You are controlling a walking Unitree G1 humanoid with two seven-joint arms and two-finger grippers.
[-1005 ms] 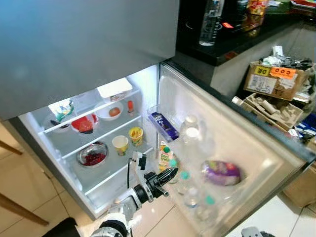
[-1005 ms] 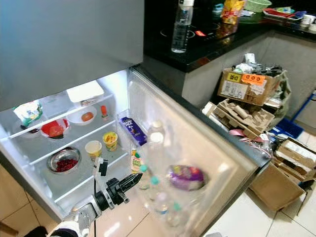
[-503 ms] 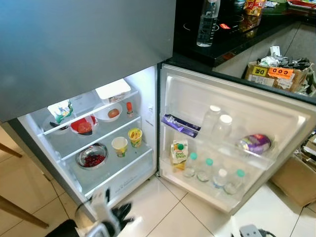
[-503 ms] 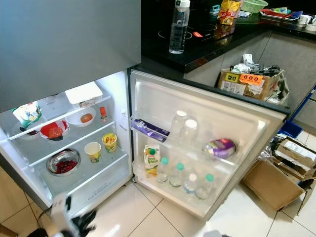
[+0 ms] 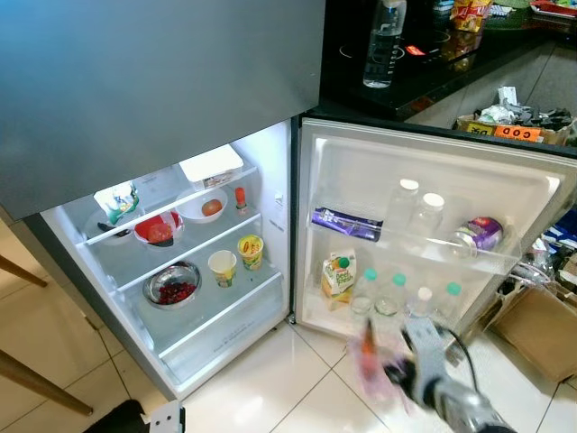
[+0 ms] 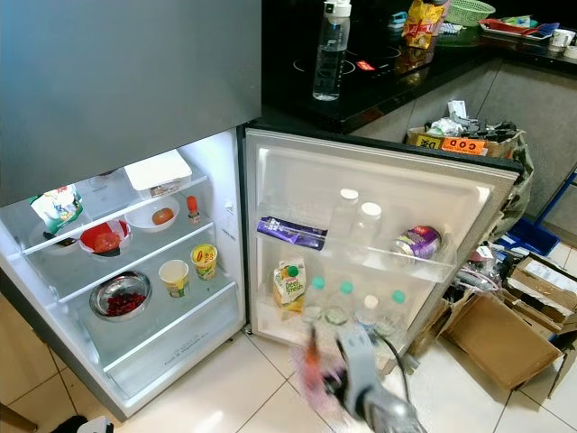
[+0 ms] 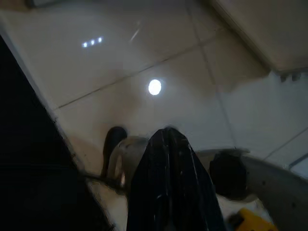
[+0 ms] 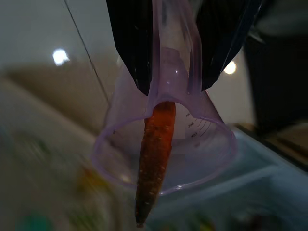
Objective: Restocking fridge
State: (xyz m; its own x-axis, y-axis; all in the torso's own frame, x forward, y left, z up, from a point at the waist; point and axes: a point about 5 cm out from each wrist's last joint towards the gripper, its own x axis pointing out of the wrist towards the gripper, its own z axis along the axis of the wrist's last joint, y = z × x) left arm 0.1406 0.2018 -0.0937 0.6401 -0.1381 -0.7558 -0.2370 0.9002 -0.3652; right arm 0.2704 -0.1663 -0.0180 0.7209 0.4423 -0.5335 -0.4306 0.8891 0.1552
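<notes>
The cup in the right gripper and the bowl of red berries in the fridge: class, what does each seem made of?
The cup looks like clear purple-tinted plastic: the carrot shows through its wall, which bears printed measuring marks. The bowl looks like shiny metal, probably steel: silvery, reflective rim.

a dark tabletop [image 6: 379, 86] runs behind the fridge, and a clear water bottle [image 6: 330, 52] with a white cap stands upright on it. further along the tabletop sit a yellow snack bag [image 6: 420, 20], a green basket [image 6: 468, 11] and a tray [image 6: 509, 24]. below the tabletop's edge, an open cardboard box [image 6: 464, 144] with an orange label holds a heap of clutter. more flattened and open cardboard boxes [image 6: 505, 338] lie on the pale tiled floor [image 6: 225, 388], which shines with reflected light.
</notes>
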